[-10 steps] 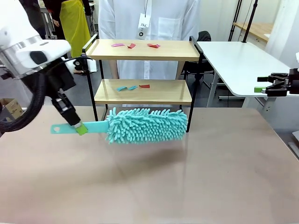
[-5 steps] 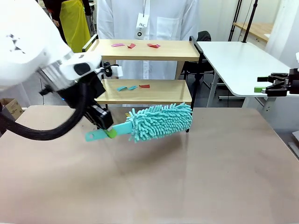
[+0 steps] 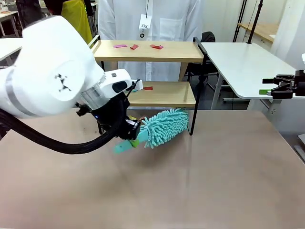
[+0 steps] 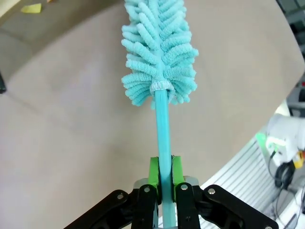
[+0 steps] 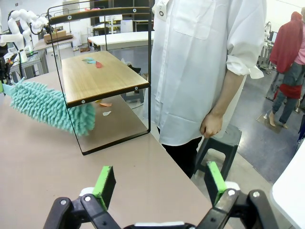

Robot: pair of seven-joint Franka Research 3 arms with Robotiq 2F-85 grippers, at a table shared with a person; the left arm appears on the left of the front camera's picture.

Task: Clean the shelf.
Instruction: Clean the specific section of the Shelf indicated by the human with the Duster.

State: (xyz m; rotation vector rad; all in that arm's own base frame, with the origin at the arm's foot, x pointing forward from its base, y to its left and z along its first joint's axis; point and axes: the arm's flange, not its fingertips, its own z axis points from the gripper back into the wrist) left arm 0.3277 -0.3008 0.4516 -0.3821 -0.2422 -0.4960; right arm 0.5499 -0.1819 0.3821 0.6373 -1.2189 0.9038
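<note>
The left gripper (image 3: 135,139) is hanging low over the brown table (image 3: 214,181), just off the picture's centre at about seven o'clock in the front view. Its green pads (image 4: 153,172) are pinching the thin handle of a turquoise duster (image 3: 164,126). In the left wrist view the left gripper (image 4: 163,177) is sitting at six o'clock. The duster (image 4: 159,52) is running straight up from it toward twelve, its fluffy head above the tabletop. A yellow scrap (image 4: 31,8) is lying at eleven o'clock.

The shelf (image 3: 152,51) is standing at twelve o'clock on the table's far side, just in front of a person in a white coat (image 3: 157,19). Small coloured paper scraps (image 3: 136,46) are lying on its top board, and more (image 3: 147,88) on the lower one. The duster head is pointing toward two o'clock, close under the lower board's front edge; it may be brushing the frame, though contact is hard to judge.

The right gripper (image 3: 268,90) is hovering at three o'clock beside a white side table (image 3: 238,62), well apart from the shelf. In its own wrist view the right gripper (image 5: 159,179) is showing its fingers spread wide with nothing between them, the shelf (image 5: 100,78) at ten o'clock and the person's hand (image 5: 209,126) hanging at three.
</note>
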